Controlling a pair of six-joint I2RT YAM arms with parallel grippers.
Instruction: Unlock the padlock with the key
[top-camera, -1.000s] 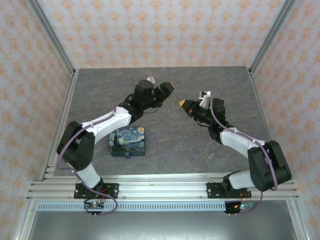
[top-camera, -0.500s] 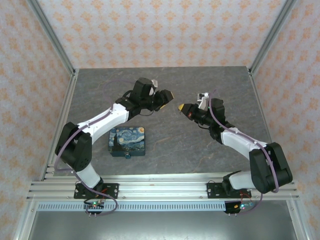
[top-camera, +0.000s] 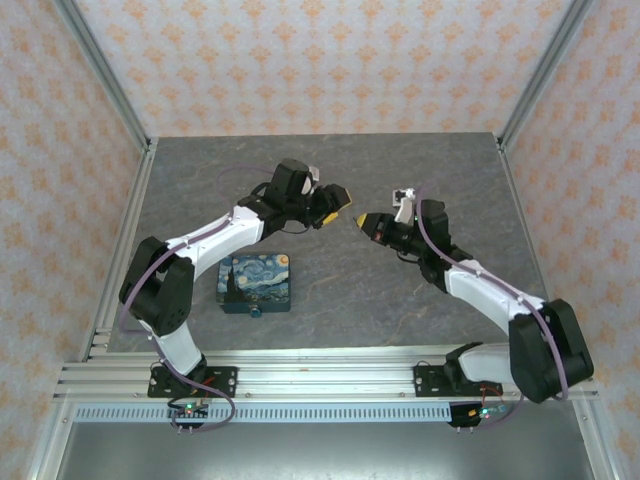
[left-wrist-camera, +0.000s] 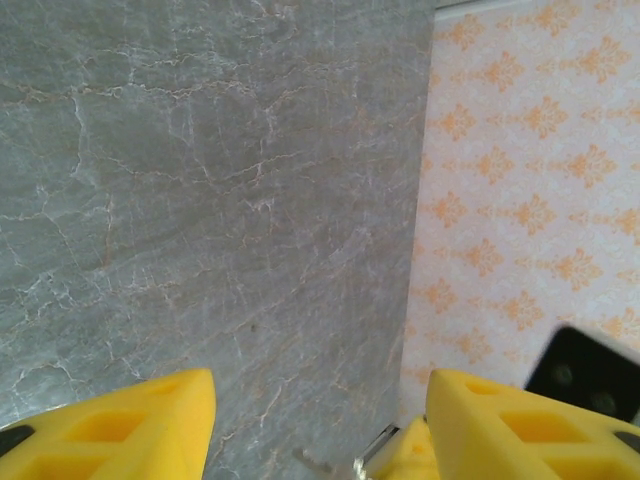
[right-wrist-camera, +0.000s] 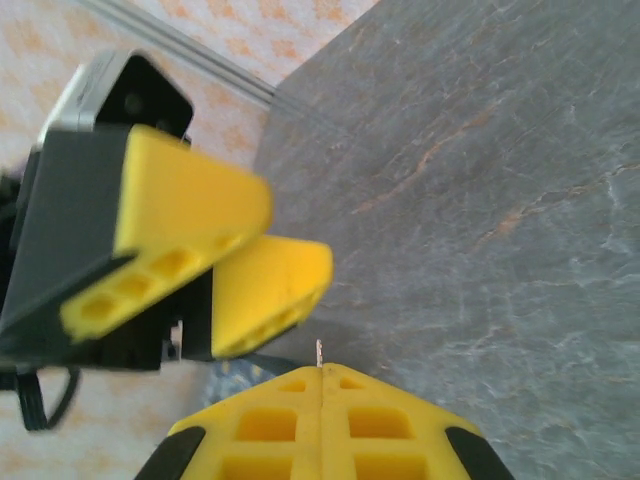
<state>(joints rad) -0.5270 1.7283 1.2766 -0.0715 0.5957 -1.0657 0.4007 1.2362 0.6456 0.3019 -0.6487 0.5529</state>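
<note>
Yellow jaws on the right gripper (right-wrist-camera: 320, 378) are pressed flat together. Its wrist view shows a thin silvery metal key (right-wrist-camera: 319, 352) poking out of the seam between them, just the tip, so can't say much about its shape. Right in front of that tip is the left gripper (top-camera: 337, 203), jaws spread wide with a clear gap between them. In the left wrist view both its yellow fingers (left-wrist-camera: 130, 425) sit at the bottom corners with bare table between, plus a bit of the other gripper's yellow nose and a metal sliver at the bottom edge. From overhead the two grippers are nose to nose, very near each other over the middle of the dark grey stone-look table (top-camera: 420, 300). Whether they actually touch, I can't tell. The tiny teal-blue padlock (top-camera: 257, 311) is well apart from both. It sits at the near edge of the blue-and-yellow starry-night painted box (top-camera: 255, 280), which lies flat on the table toward the left, just on the near side of the white-and-black left arm (top-camera: 210, 238). Lock is too small to make out the shackle. The matching right arm (top-camera: 485, 290) reaches in from the near rail on the other side, and orange-patterned wallpaper panels (top-camera: 300, 60) close in the back and sides.
</note>
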